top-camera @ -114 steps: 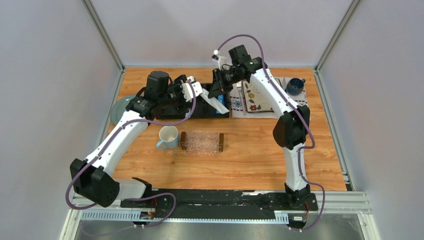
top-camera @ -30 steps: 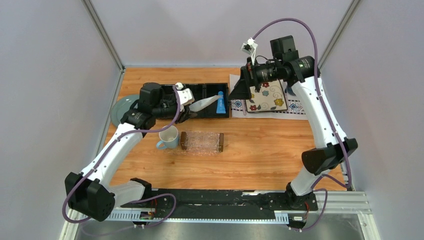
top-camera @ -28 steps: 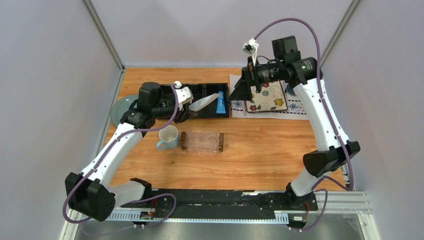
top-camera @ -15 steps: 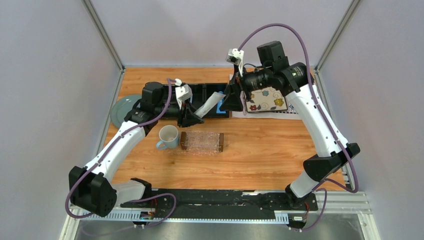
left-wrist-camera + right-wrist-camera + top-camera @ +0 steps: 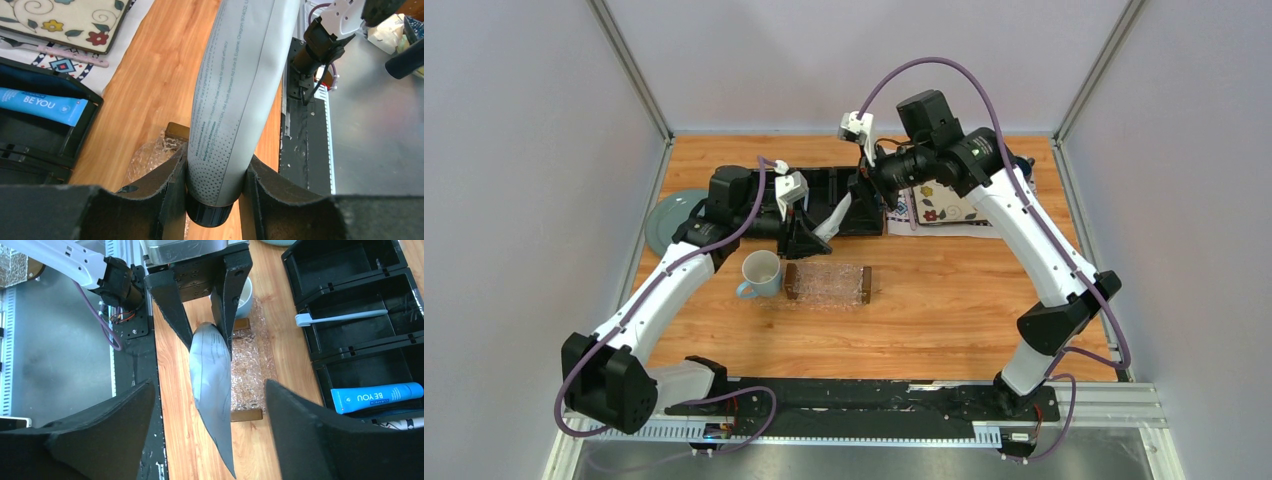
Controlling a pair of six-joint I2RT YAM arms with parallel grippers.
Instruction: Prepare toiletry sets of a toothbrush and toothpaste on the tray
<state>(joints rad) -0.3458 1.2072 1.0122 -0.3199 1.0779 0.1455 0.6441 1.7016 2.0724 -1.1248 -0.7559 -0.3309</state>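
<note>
L fingers (image 5: 165, 197) clenched on grey tube (image 5: 240, 90), print "Oregon 97402", by black organizer (image 5: 35, 150), blue "BE YOU" tube (image 5: 42, 104) inside, R fingers (image 5: 100, 440) spread

Left-wrist view: grey tube (image 5: 235, 100) runs off the top edge, blue tube (image 5: 40, 102) off the left; right-wrist view: grey tube hides part of tray (image 5: 251, 375).

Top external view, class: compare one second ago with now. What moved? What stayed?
The right gripper swung left from above the square floral plate to over the black three-compartment organizer, open fingers flanking the flat end of the grey toothpaste tube. The left gripper, clamping the cap end, tilted it upward. White mug, clear tray, toothbrush and blue tube stayed.
</note>
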